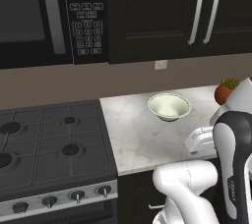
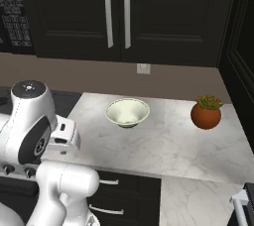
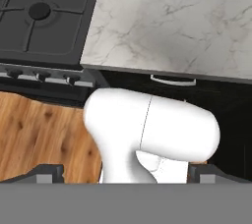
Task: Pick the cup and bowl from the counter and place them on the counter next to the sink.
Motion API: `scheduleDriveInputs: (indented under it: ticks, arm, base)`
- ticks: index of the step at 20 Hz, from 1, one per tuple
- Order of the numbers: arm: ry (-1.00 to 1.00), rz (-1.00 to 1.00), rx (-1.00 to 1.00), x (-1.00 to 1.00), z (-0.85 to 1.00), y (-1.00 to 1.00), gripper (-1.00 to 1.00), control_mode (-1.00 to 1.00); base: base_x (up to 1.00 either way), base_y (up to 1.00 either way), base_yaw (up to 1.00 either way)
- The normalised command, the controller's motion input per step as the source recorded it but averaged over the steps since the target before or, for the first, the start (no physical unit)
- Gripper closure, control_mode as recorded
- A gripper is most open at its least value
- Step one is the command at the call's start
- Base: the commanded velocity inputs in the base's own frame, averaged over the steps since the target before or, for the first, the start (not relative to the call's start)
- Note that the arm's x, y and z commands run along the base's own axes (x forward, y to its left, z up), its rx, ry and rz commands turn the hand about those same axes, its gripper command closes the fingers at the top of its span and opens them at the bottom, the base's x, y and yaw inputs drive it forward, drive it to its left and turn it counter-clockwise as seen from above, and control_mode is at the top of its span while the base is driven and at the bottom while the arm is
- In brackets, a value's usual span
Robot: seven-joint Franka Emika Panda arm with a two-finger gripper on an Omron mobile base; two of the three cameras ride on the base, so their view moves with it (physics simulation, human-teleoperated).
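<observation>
approach not yet begun: pincer empty, bowl untouched on the surface

step in hand looks like the first reach: the bowl [image 1: 169, 106] sits upright on the marbled surface [image 1: 142, 139], toward 12 o'clock from the arm, between the stovetop [image 1: 49, 142] at 9 o'clock and a potted plant [image 2: 206, 112] at 3 o'clock, well apart from both. the green cup and the sink cannot be found in these views. in the hand view the pincer [image 3: 125, 171] has its two fingertips [image 3: 49, 173] standing as wide as they go, nothing between them and nothing touched; it looks down over the surface edge, with the bowl rim at 1 o'clock. next move, as judged: swing the hand forward over the bowl, come down on one side of its thin rim, then close.
</observation>
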Motion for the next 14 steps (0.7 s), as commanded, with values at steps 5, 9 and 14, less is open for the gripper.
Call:
scheduleDriveInputs:
  ticks: [5,9,14]
  arm:
    - [-0.17,-0.02,0.00,0.30,-0.09,-0.10,-1.00,-1.00]
    - [-0.04,-0.11,0.00,0.43,-0.19,-0.43,-1.00,-1.00]
    - [0.00,-0.19,0.00,0.56,-0.10,-0.57,-1.00,-1.00]
  base:
    - [0.00,0.00,0.00]
    - [0.00,0.00,0.00]
    - [0.00,0.00,0.00]
